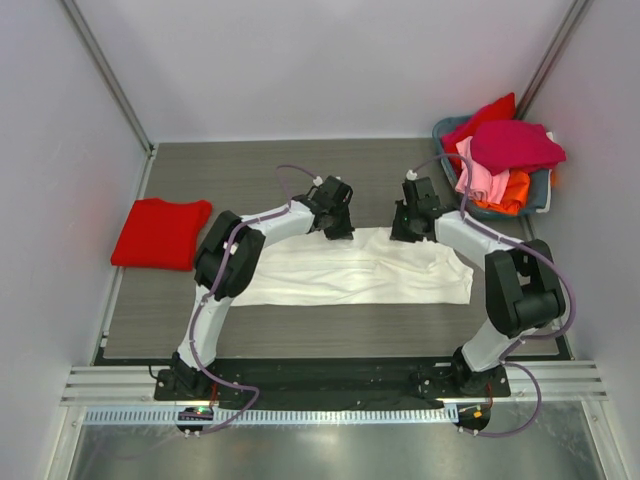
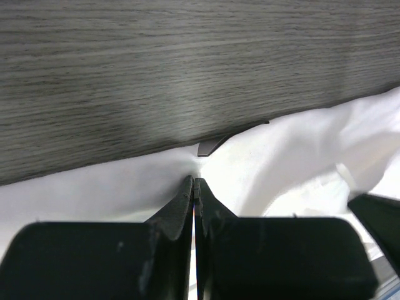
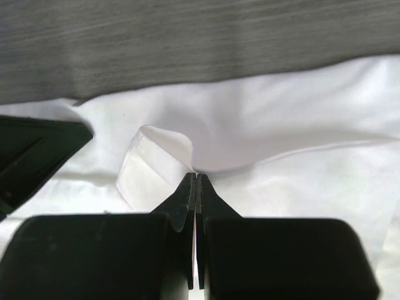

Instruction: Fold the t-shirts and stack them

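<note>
On the table (image 1: 170, 320), the white shirt (image 1: 355, 275) lies flat. I have the left gripper (image 1: 338, 230) and right gripper (image 1: 408, 232) pinching its far edge, jaws pressed together. Risk: a shallow pinch slips, skewing the fold.

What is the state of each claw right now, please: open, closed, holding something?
Left claw: closed, pinching the far edge of the white t-shirt.
Right claw: closed, pinching the same white t-shirt.
</note>
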You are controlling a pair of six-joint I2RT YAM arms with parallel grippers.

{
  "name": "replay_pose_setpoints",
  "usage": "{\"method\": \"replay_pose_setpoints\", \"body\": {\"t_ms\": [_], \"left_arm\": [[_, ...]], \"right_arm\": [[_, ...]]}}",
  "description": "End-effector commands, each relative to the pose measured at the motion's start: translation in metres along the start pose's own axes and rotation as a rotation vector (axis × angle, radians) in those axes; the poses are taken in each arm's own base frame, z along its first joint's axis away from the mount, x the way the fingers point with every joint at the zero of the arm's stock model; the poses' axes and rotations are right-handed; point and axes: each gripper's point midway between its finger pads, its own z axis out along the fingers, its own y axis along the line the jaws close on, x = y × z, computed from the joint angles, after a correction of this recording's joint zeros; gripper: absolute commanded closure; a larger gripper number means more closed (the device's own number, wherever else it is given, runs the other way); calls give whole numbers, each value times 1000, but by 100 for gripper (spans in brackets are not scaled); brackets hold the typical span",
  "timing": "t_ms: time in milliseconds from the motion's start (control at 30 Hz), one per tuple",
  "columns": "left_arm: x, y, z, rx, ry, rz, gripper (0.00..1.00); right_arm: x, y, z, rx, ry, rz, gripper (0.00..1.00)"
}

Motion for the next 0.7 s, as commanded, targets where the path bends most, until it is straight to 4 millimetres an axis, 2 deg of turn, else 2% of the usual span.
{"method": "replay_pose_setpoints", "body": {"t_ms": [0,300,667], "left_arm": [[-3,17,0,-76,-2,4,100],[-3,17,-2,-76,-4,9,100],[-7,22,-1,-101,-27,10,100]], "right_arm": [[12,12,-18,-70,11,10,99],[55,21,-55,-148,60,62,99],[125,11,-72,-174,188,127,99]]}}
